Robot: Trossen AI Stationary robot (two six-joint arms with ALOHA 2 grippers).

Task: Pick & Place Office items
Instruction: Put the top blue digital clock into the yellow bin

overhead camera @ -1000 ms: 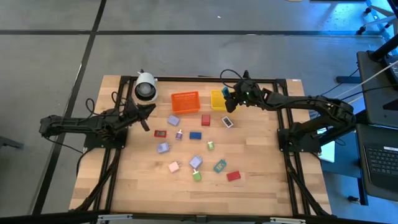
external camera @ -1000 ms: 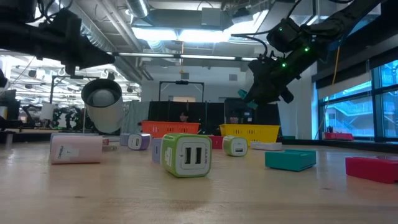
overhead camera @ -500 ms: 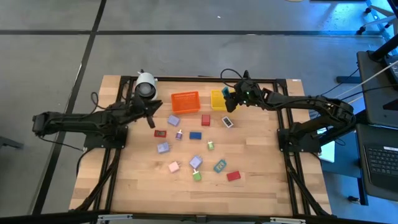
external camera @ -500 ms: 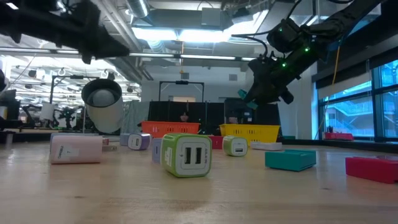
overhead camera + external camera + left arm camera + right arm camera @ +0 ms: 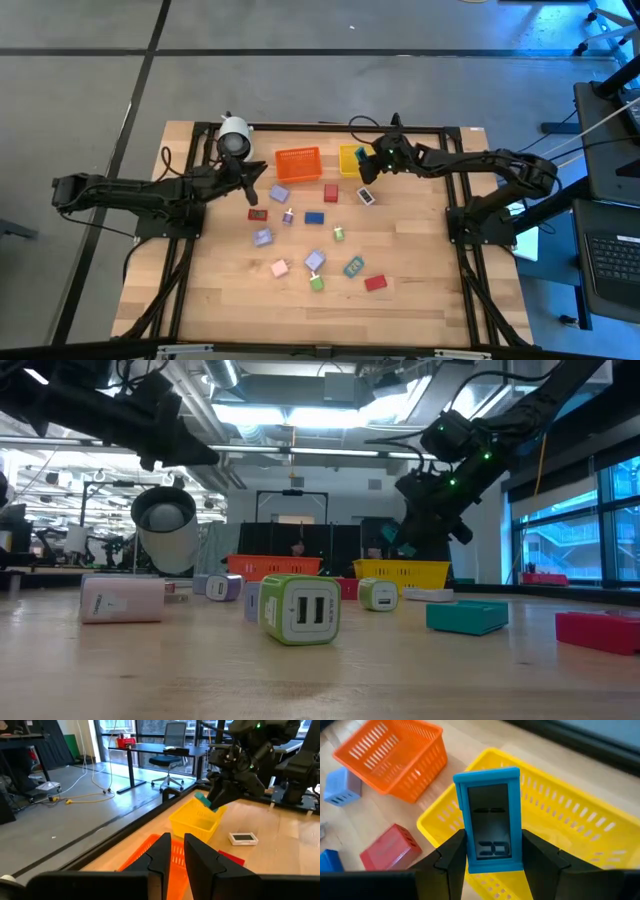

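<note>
Blue block held over the yellow bin

The left end effector, fingers nearly together and empty, hovers near the orange bin; the right end effector is clamped on a blue block above the yellow bin, other blocks scattered on the counter.

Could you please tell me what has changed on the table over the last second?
The left tool reached out from beside the white cylinder to above the red block. The right tool sank slightly toward the yellow bin, still gripping the blue block. Loose blocks and both bins stayed put.
</note>
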